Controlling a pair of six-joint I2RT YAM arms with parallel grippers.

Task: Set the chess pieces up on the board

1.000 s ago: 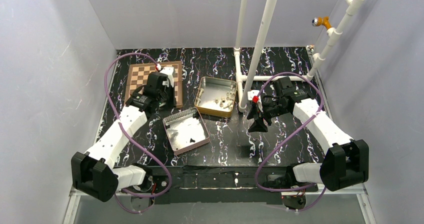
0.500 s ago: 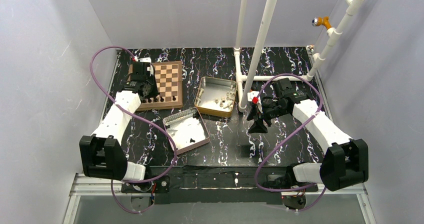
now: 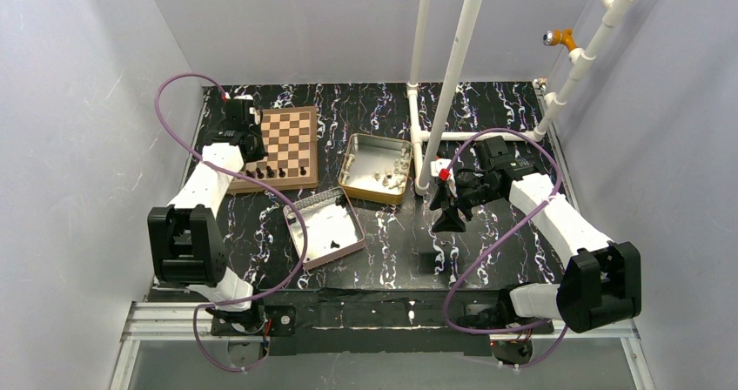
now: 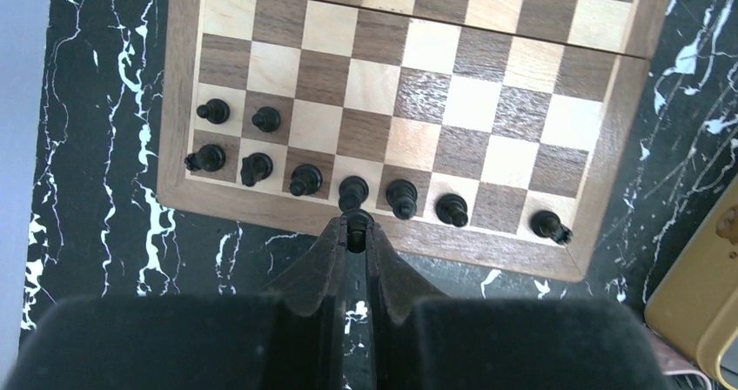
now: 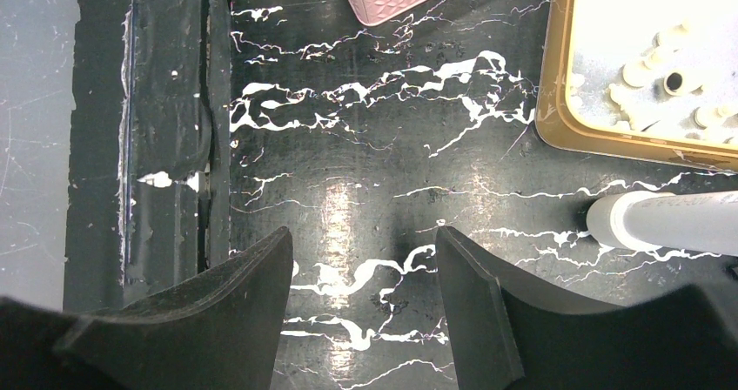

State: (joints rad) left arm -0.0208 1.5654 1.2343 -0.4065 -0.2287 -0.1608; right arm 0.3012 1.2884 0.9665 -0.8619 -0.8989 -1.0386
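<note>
The board (image 4: 452, 103) lies at the far left (image 3: 296, 133). Several black chess pieces (image 4: 403, 197) stand along its near row, and two more (image 4: 265, 118) stand in the second row at the left. My left gripper (image 4: 355, 238) is shut on a small black chess piece (image 4: 356, 225) and hangs over the board's near rim; in the top view it (image 3: 244, 146) is at the board's left side. Several black pieces lie in the pink-sided tin (image 3: 300, 233). My right gripper (image 5: 364, 268) is open and empty above the bare table (image 3: 450, 216).
A gold tin (image 3: 357, 177) with pale pieces stands right of the board and shows in the right wrist view (image 5: 557, 77). White pipes (image 3: 452, 77) rise to the right of it, with one foot (image 5: 670, 220) near my right gripper. Grey walls close in both sides.
My left arm has swung left and back from over the board to its left side, uncovering the near row of pieces. The right arm has not moved.
</note>
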